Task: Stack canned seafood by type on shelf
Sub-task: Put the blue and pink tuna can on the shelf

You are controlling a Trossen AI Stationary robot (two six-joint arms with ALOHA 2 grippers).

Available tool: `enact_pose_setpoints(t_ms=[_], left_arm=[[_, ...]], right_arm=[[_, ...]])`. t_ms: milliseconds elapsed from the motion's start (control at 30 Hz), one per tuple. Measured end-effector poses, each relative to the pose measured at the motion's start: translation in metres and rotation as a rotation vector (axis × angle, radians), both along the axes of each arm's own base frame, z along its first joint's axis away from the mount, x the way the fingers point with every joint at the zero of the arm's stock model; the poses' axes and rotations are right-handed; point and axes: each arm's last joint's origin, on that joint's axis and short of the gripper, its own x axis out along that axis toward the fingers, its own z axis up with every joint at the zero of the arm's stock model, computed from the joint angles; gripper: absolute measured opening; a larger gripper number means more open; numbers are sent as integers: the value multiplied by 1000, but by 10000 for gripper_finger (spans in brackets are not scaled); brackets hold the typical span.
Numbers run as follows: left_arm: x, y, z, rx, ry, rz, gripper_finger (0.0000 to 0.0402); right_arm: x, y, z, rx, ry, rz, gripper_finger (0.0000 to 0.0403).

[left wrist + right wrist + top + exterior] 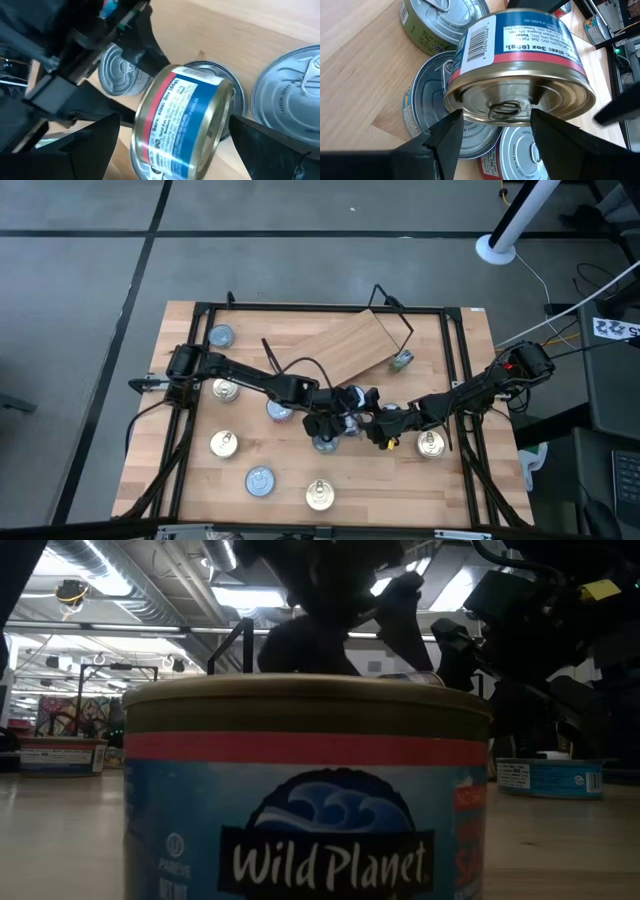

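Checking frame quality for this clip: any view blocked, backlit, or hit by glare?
Low view: a blue-labelled tin right at the lens fills most of the frame, and the arms above it are dark silhouettes against bright ceiling lights. Right wrist view: the tilted tin shows reflections on its gold end. High view: evenly lit, the shelf clear.

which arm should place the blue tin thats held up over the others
Probably the left. The left gripper brackets the tilted blue tin by its sides, while the right gripper sits at its lid end. Which one truly grips is unclear.

A white post [512, 225] stands on grey floor [80, 270].
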Motion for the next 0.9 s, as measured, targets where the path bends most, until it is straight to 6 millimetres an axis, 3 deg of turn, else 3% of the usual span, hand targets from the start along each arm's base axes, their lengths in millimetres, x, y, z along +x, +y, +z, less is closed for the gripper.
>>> enact_pose_setpoints(t_ms=[667, 900], left_arm=[[3, 0, -9, -1, 15, -5, 370], [2, 1, -10, 12, 25, -18, 320]], right_arm=[[-1, 0, -1, 6, 13, 12, 232], [0, 0, -1, 4, 7, 8, 232]])
